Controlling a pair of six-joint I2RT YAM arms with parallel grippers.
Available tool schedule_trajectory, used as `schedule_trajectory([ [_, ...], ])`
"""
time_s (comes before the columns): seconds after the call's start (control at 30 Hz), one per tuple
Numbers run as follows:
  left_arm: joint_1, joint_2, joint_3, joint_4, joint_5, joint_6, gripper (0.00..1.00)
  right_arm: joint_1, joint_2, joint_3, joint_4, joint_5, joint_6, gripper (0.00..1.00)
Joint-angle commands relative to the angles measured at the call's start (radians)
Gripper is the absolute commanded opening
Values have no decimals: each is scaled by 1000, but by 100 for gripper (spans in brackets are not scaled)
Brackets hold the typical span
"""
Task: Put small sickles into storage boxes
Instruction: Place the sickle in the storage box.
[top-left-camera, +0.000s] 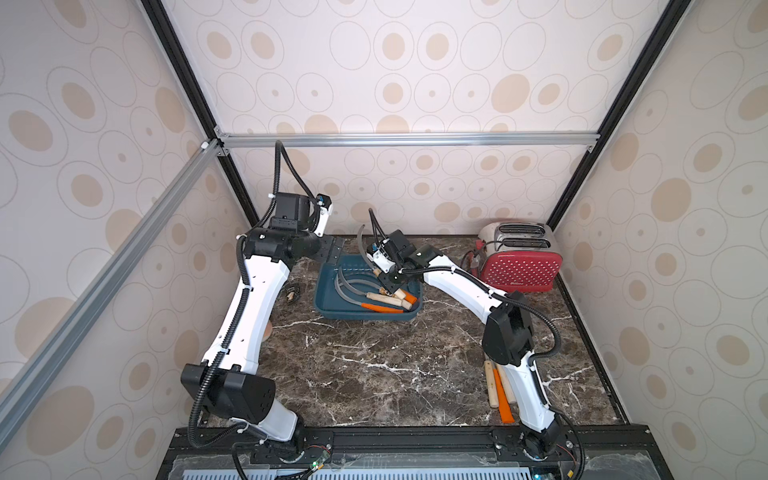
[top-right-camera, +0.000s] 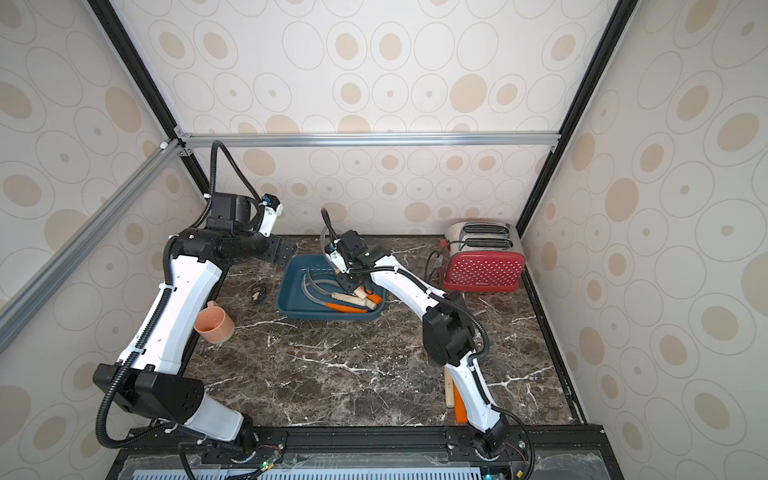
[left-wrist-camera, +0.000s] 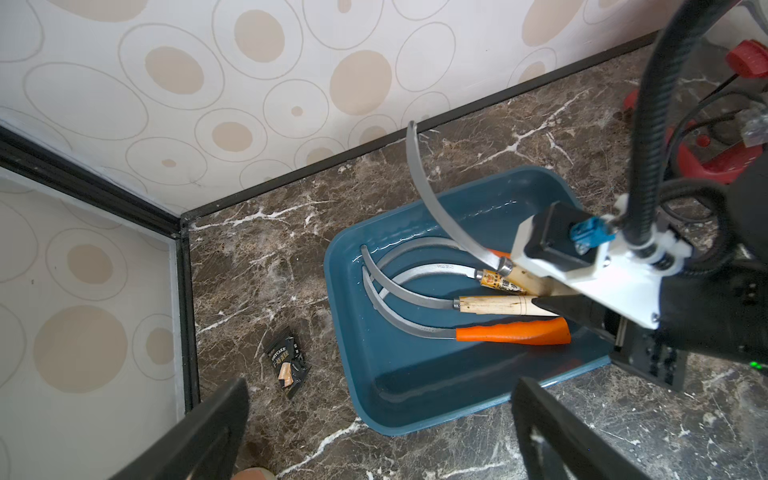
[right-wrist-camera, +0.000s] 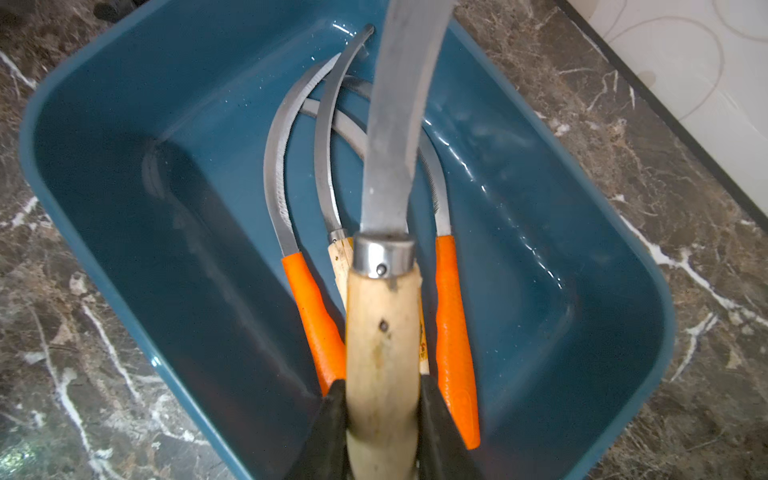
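Right wrist view looks along a wooden-handled sickle (right-wrist-camera: 382, 332) that the right gripper (right-wrist-camera: 382, 415) holds: its black fingers (right-wrist-camera: 332, 419) are closed tight on both sides of the pale handle. The sickle's grey blade reaches out over the teal storage box (right-wrist-camera: 124, 145), above the sickles that lie inside it. These include two orange-handled sickles (right-wrist-camera: 316, 316) and a second wooden one (right-wrist-camera: 338, 257); whether the held sickle touches them cannot be told. In both top views the storage box (top-left-camera: 328, 291) (top-right-camera: 291, 299) sits just below the middle of the frame, and the held sickle's blade (top-left-camera: 360, 249) curves up out of it toward the back wall. The left gripper (left-wrist-camera: 380, 386) hangs beside the box's upper-left corner, its fingers (left-wrist-camera: 216, 415) spread wide with nothing between them. More sickles (top-left-camera: 498, 390) lie on the marble table (top-left-camera: 374, 374) at the lower right of the frame, orange and wooden handles side by side, their blades hidden under the right arm. A red dotted toaster (top-left-camera: 519, 270) stands at the right of the box. A black snack wrapper (left-wrist-camera: 286, 365) lies on the table left of the box, and a peach cup (top-right-camera: 214, 326) stands lower left of it.
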Motion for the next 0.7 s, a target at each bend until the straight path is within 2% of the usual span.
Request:
schedule_trajectory([
  [0.0, 4, -22, 22, -3, 14, -4, 99, 39, 44, 58, -46, 110, -98, 0],
  [0.2, 3, -22, 17, -1, 23, -8, 99, 79, 97, 100, -72, 201, -172, 0],
  [0.67, 3, -27, 12, 0, 38, -7, 99, 86, 139, 183, -134, 136, -214, 0],
])
